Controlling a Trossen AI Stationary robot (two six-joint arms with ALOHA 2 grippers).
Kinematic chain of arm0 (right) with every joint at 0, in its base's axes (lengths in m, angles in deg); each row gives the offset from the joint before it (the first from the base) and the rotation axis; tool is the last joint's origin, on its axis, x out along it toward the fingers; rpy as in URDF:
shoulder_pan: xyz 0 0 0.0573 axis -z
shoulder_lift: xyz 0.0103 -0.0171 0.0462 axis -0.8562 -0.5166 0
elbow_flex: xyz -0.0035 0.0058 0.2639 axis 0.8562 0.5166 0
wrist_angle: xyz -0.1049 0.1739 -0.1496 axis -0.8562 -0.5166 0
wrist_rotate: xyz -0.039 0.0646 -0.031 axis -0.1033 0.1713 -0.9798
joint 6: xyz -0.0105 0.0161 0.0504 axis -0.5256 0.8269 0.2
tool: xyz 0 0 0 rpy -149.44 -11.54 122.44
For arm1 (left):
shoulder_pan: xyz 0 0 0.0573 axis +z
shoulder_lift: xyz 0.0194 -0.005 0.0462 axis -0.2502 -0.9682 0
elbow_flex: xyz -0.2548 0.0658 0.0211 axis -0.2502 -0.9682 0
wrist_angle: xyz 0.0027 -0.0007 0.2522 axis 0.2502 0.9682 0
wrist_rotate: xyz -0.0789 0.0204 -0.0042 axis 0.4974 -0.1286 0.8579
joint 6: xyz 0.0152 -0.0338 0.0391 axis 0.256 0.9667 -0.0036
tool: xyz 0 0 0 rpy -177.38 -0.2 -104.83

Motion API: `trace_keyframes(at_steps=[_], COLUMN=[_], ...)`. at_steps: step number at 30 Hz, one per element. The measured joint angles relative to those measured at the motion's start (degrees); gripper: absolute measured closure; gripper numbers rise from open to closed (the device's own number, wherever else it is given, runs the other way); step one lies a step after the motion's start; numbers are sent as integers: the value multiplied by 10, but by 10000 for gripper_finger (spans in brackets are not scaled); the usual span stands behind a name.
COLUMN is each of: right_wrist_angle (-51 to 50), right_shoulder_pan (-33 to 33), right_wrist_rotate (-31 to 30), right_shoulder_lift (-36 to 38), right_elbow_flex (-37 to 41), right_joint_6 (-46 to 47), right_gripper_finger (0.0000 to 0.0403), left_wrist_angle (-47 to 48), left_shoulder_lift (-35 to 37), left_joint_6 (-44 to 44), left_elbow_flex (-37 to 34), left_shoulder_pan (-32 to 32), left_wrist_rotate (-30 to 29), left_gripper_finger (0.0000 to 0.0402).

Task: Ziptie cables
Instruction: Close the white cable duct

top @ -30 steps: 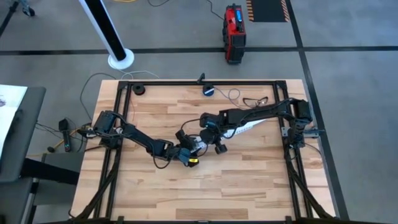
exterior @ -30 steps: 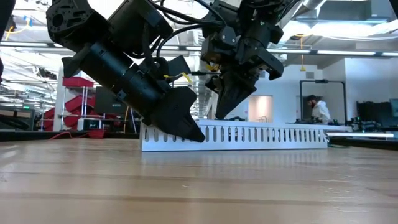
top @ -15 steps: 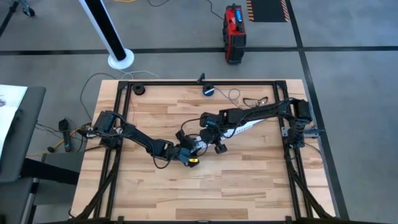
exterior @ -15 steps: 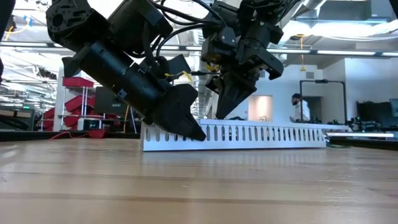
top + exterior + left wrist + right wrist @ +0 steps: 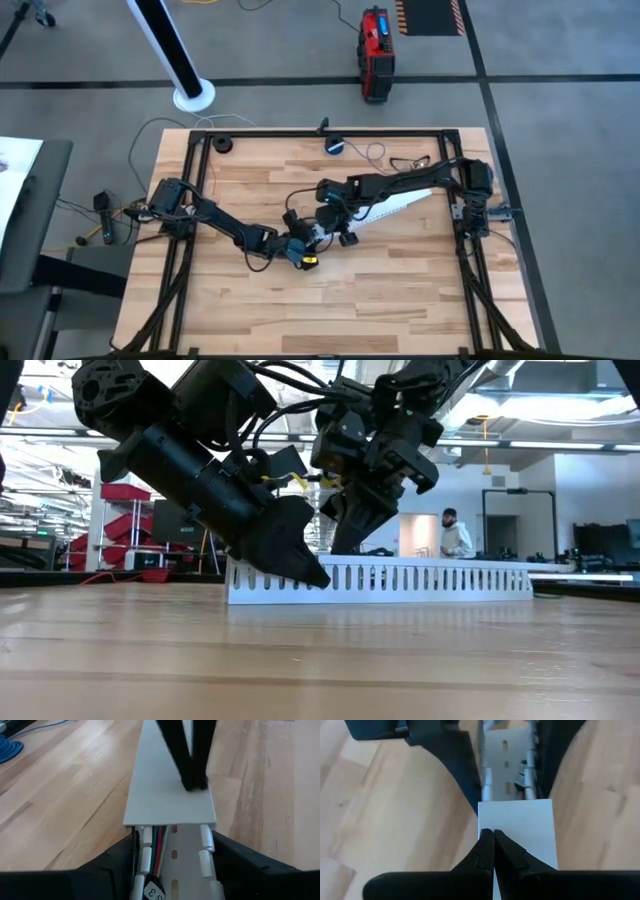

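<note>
A long white slotted duct [image 5: 395, 205] lies on the wooden table, running from the middle toward the far right. A flat white cover [image 5: 170, 780] sits on top of it. Red, green and white wires [image 5: 156, 845] lie inside its uncovered end. My left gripper [image 5: 172, 865] straddles that end. My right gripper [image 5: 493, 837] is shut, its tips on the cover close to the cover's end. A straggly bunch of thin dark cables [image 5: 408, 160] lies loose on the table near the far right corner. My left gripper grips the duct's uncovered end between its two fingers, one outside each slotted side wall [image 5: 141, 847]. The fingers come low and slanting from the table's left, along the duct. The duct rests flat on the table. My right gripper presses its shut fingertips [image 5: 487, 842] down on the cover's top face [image 5: 525, 830], a little back from the cover's end. The fingers come from above, slanting down.
A small round blue-black device [image 5: 335, 146] with a pale cord sits at the far edge. Black frame rails [image 5: 195, 200] run along the table's left, right and far sides. A red case [image 5: 377, 40] stands on the floor beyond. A person [image 5: 455, 540] walks in the room behind.
My right gripper has slid along the cover toward the left gripper and the table's left, staying shut and low. The duct's far end has swung slightly.
</note>
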Motion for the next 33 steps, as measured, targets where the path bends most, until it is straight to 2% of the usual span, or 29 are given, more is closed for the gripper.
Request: trace_keyframes(at_steps=[4, 11, 19, 27, 33], right_wrist_angle=[5, 37, 27, -22, -41], right_shoulder_pan=[-2, -9, -13, -7, 13], right_wrist_rotate=[32, 39, 35, -33, -69], right_shoulder_lift=[-28, -22, -18, 27, 28], right_elbow_flex=[-2, -3, -30, -29, -30], right_joint_6=[10, 11, 10, 7, 6], right_gripper_finger=[403, 403, 403, 403, 403], left_wrist_angle=[3, 0, 5, 5, 9], left_shoulder_lift=[0, 0, 0, 0, 0], left_joint_6=[-11, -38, -39, -41, -21], left_elbow_flex=[0, 0, 0, 1, 1], left_shoulder_pan=[0, 0, 0, 1, 1], left_wrist_rotate=[0, 6, 4, -2, -2], left_gripper_finger=[190, 189, 189, 189, 189])
